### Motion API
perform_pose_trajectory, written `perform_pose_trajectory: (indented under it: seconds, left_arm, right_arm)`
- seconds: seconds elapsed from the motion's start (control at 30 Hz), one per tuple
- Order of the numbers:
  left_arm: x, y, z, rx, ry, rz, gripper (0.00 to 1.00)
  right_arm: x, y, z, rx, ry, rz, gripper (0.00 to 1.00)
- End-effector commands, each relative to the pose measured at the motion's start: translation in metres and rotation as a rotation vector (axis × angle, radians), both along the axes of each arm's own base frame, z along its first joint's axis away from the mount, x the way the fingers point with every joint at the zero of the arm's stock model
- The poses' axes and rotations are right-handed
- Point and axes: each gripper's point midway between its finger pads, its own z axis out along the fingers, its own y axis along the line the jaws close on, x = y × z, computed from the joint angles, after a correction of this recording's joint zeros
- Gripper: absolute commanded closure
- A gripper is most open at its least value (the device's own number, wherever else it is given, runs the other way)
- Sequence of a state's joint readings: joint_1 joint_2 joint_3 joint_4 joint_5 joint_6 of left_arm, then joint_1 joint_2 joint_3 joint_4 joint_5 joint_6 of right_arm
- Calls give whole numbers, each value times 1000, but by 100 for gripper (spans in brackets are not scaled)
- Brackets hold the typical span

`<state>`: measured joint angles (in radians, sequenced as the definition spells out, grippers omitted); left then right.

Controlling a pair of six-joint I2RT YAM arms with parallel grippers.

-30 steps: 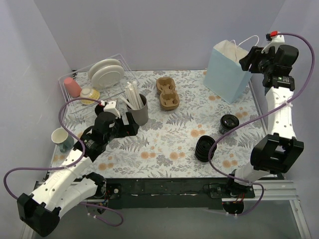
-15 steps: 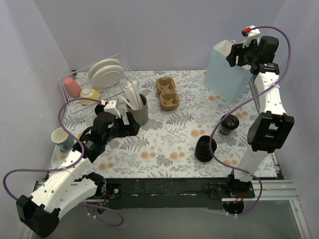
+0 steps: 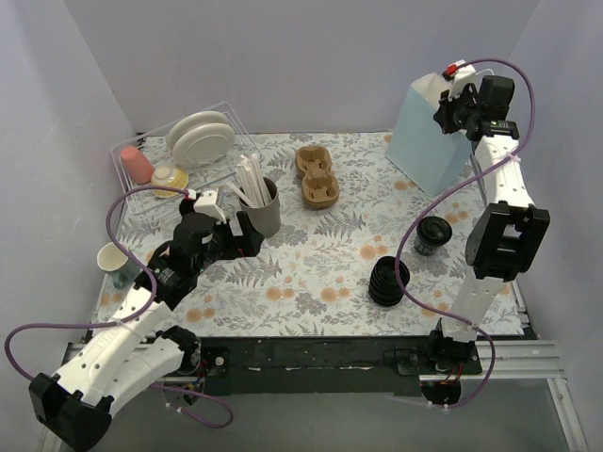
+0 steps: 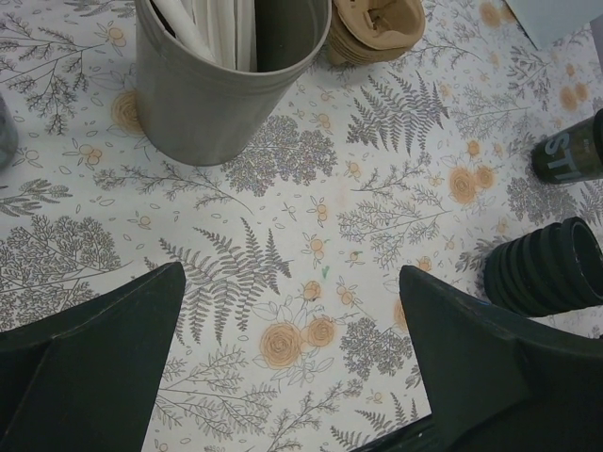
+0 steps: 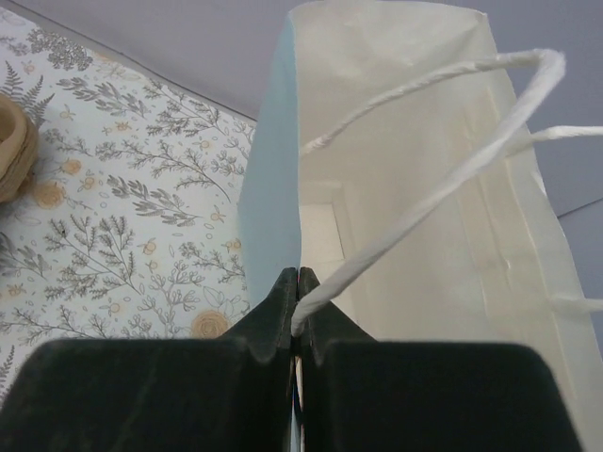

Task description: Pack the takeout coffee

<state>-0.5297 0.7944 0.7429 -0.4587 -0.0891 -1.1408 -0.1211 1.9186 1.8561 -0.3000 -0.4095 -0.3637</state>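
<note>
Up at the mouth of the paper bag [image 5: 396, 207], the right fingers [image 5: 290, 301] have swung in from beside it and now clamp its rim and cord. The left fingers [image 3: 250, 240] gape; the takeout coffee [image 3: 433, 234] sits on the worktop [image 3: 320, 273], well right of them.

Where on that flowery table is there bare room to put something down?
The middle is bare, between the grey metal straw holder, the brown cardboard cup carriers and the ribbed stack of black lids. Crowded: the wire dish rack corner.

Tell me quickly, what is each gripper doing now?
Left gripper: open, holding nothing.
Right gripper: closed on the paper bag at its rim.
</note>
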Motion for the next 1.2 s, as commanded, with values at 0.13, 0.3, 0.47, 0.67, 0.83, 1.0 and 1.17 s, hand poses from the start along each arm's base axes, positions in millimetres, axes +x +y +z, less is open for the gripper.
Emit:
perform_pose_trajectory:
  seconds: [0.13,0.3,0.47,0.67,0.83,1.0,1.17]
  left_arm:
    - [1,11,2,20,-25,51,2]
    - [7,22,9,37,-60,110,2]
    - [2,23,11,17,-51,117,2]
    - [2,36,21,5,-89,185,2]
    - [4,50,25,20,-94,266,2]
    - [-4,47,54,-49,-66,270,2]
    - [-15,47,131,-153,-104,273,2]
  right_arm:
    - [-11,34,102,-175,-295,35,99]
    - [-42,54,154,-180,-375,45,99]
    - [-94,82,196,-167,-452,124,99]
    - [-178,130,219,-117,-506,336,99]
    - [-230,159,216,-17,-521,494,99]
    - [-266,190,203,19,-476,623,99]
    - [-300,214,173,41,-407,732,99]
